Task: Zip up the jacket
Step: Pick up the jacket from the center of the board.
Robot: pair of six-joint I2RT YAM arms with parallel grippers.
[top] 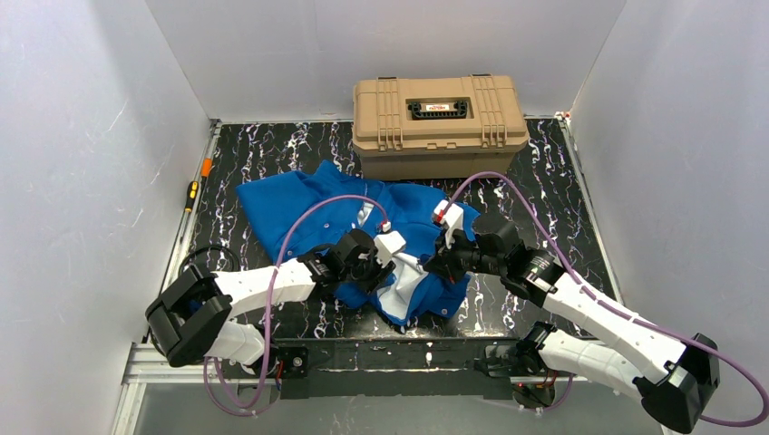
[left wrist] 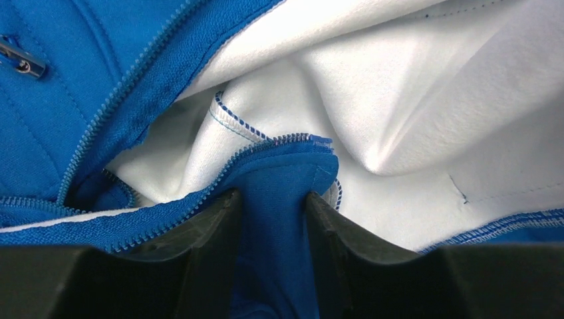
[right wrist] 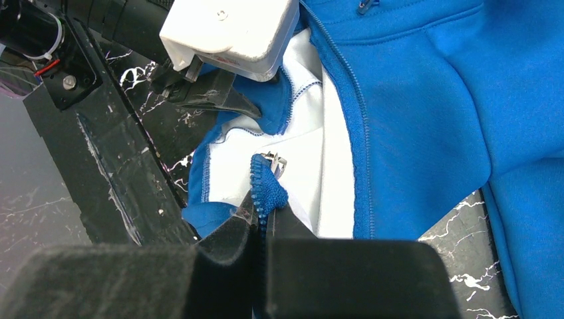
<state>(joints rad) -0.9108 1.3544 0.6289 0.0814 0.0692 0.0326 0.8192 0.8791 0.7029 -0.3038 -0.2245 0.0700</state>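
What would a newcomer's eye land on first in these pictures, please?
The bright blue jacket stands out, crumpled in the middle of the dark table with its white lining turned out. At its near side the left gripper and right gripper each pinch an edge by the zipper, close together. A tan case sits at the far edge.

The jacket [top: 308, 204] lies mid-desk [top: 562, 181], just in front of the case [top: 435, 122] at the far edge. The left fingers [left wrist: 199, 259] and right fingers [right wrist: 312, 266] sit side by side on its near hem.
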